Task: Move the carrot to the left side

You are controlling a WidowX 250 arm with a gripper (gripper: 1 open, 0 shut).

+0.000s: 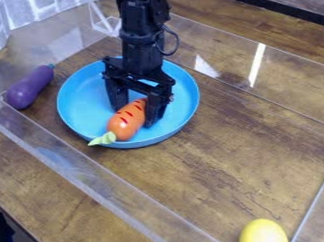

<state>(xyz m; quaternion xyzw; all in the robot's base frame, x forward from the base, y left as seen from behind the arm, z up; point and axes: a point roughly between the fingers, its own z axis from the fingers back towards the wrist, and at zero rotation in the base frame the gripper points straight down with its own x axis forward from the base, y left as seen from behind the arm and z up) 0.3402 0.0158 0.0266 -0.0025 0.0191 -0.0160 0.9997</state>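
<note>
Carrot [126, 121] lies in the blue bowl [78, 104], toward its front, leafy tip pointing to the front-left rim, orange body angled up-right. Gripper [137, 102] points straight down w/ jaws spread wide, one finger on each side of the carrot's upper end; nothing gripped yet, and can't tell if the fingertips touch the carrot or the bowl floor. So the task is at the approach/pre-grasp stage: arm is lined up over the carrot, but no close, no lift, no transfer done. Left to do, as I judge it: close on the carrot, raise it clear of the bowl rim, carry it to the left side of the table, release. Purple eggplant [29, 85] sits on the wood table [246, 140] left of the bowl, near the likely drop zone; yellow lemon-like obj [262, 233] is well apart at bottom right.
</note>
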